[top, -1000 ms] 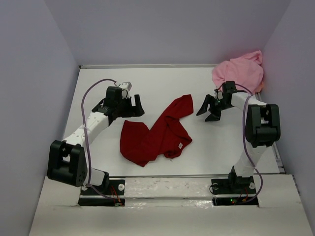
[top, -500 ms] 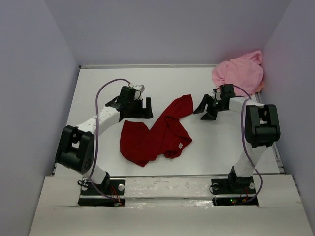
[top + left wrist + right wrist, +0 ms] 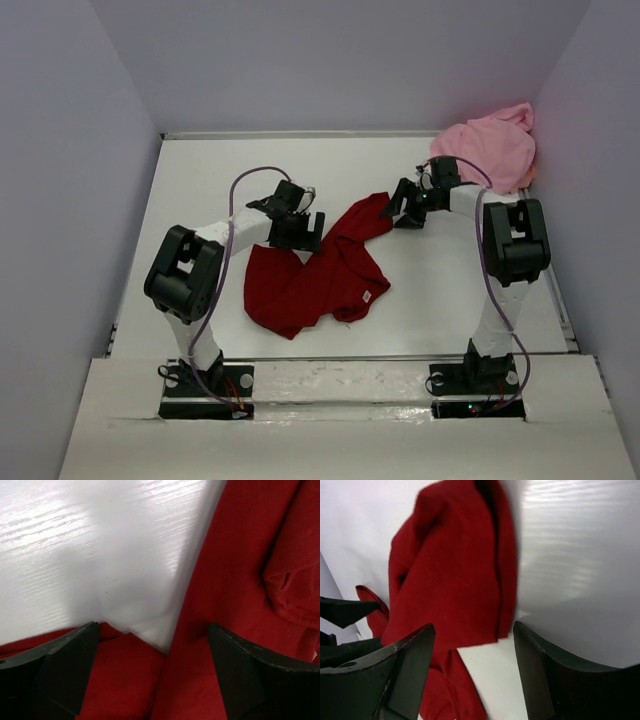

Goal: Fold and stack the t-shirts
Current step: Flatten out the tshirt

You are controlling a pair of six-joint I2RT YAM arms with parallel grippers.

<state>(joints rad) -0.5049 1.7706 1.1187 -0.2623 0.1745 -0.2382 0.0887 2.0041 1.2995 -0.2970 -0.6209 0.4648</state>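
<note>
While the left gripper (image 3: 299, 237) and right gripper (image 3: 404, 210) gape empty, the crumpled dark red cloth t-shirt (image 3: 322, 275) lies diagonally, near-left to far-right.

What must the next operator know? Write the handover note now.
Left gripper: open, empty, over the red shirt at its left edge.
Right gripper: open, empty, at the red shirt's far end.
Red shirt: crumpled mid-table.
Pink shirt: heaped in the far right corner.
Done: nothing folded or stacked.
Left: spread and fold both shirts, then stack them.
</note>
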